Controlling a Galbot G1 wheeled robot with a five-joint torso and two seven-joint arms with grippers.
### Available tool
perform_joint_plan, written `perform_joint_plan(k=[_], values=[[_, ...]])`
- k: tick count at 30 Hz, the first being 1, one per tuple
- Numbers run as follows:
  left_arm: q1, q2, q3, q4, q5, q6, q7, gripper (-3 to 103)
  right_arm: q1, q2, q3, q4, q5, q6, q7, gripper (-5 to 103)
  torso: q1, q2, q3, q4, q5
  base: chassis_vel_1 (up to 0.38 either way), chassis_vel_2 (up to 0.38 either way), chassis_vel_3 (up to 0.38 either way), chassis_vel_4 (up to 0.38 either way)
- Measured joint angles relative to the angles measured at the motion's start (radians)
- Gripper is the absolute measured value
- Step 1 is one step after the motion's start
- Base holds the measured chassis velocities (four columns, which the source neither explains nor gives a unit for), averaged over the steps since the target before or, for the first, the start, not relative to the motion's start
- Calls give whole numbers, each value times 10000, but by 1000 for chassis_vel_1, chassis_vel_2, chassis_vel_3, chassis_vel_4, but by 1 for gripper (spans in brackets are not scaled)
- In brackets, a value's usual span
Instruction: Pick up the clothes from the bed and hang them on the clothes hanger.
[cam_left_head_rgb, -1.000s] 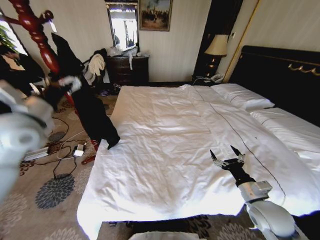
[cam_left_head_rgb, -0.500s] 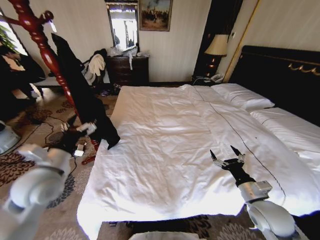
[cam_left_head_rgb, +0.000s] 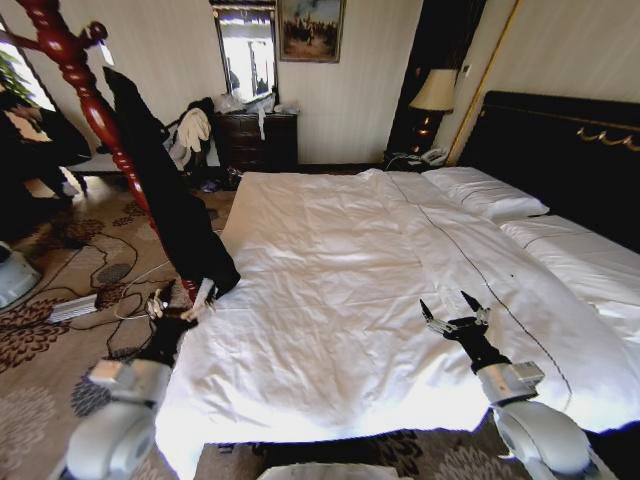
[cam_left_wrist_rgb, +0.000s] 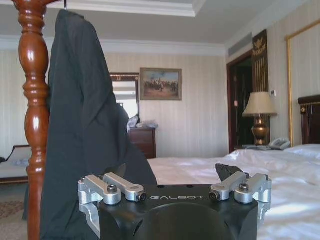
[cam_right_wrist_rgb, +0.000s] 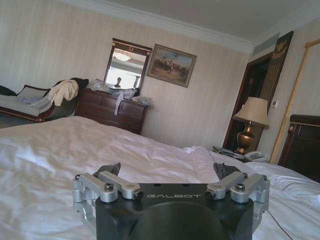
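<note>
Bedroom with pale striped walls, a flowery carpet (cam_left_head_rgb: 60, 330) and cables on the floor. Far left: tall red-brown wooden coat stand (cam_left_head_rgb: 85, 95). Hanging from the top of it, the clothes (cam_left_head_rgb: 170, 200), black and limp, reaching down so the bottom end touches the left edge of the bed (cam_left_head_rgb: 330, 290). Hanger under the cloth too hidden to make out. Just below that dangling end, the left gripper (cam_left_head_rgb: 182, 303), low beside the bed corner, fingers spread apart, holding nothing. From the left wrist camera, black cloth (cam_left_wrist_rgb: 85, 135) draped next to the shiny wooden post (cam_left_wrist_rgb: 34, 120), close in front of the wide-apart fingers.

Middle: big bed with white wrinkled sheets, bare of clothes. Behind it, a dark dresser (cam_left_head_rgb: 255, 140) with pale garments (cam_left_head_rgb: 190, 130) piled beside it, a mirror (cam_left_head_rgb: 247, 50) and a painting (cam_left_head_rgb: 310, 28) on the wall.

Right: lamp (cam_left_head_rgb: 435, 95) by the black headboard (cam_left_head_rgb: 560, 150) with gold trim, white pillows (cam_left_head_rgb: 485, 195) under it. Nearer, the right gripper (cam_left_head_rgb: 453, 310), hovering low over the sheet, fingers also spread, nothing between them.
</note>
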Motion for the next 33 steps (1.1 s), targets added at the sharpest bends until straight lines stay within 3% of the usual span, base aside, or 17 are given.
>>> perform_joint_plan(k=[13,33], values=[[1305,-1026,106,-203,1128,-896,76,100,-1,0,0,0,0,0,0,100,0,1,1,-1,-1,0,0,0,0],[1507,-1146,127,-214,1386,-946,9,100,-1,0,0,0,0,0,0,100,1,0,0,-1,-2,0,0,0,0]])
